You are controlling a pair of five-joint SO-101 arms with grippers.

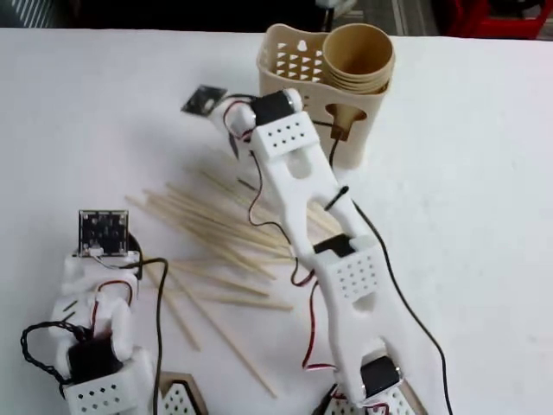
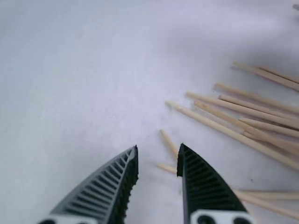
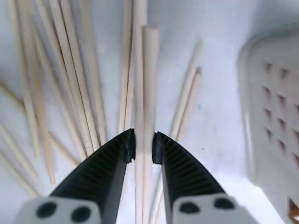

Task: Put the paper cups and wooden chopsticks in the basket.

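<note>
- The right end effector (image 3: 144, 140) is pressed in on a chopstick (image 3: 150, 70). It grips the stick partway along, so a long part runs out ahead of the tips. A second stick lies tight against the first and may be caught in the same pinch; I cannot tell.
- To do this step well, I judge the pinch should stay firm while the stick is raised clear of the pile before any swing. It should then be tipped toward upright over the basket (image 3: 275, 116) and let go only once its lower end is inside the rim. A long stick held level would likely bridge the opening or catch the wall.
- The basket stands just to one side of the right end effector, its perforated wall close by. On the other side and ahead, the loose chopsticks (image 3: 70, 79) fan out over the table (image 3: 224, 70).
- The left end effector (image 2: 156, 161) is only partly open and holds nothing. It hangs low over the table, with two stick ends just ahead of its tips and more sticks beyond them to one side.
- Count: one basket. The paper cups (image 1: 358, 54) are nested in one stack that already sits in the basket, three or four rims by my reading. The chopsticks on the table number well over a dozen; the exact figure is lost where they overlap and pass under the arm.
</note>
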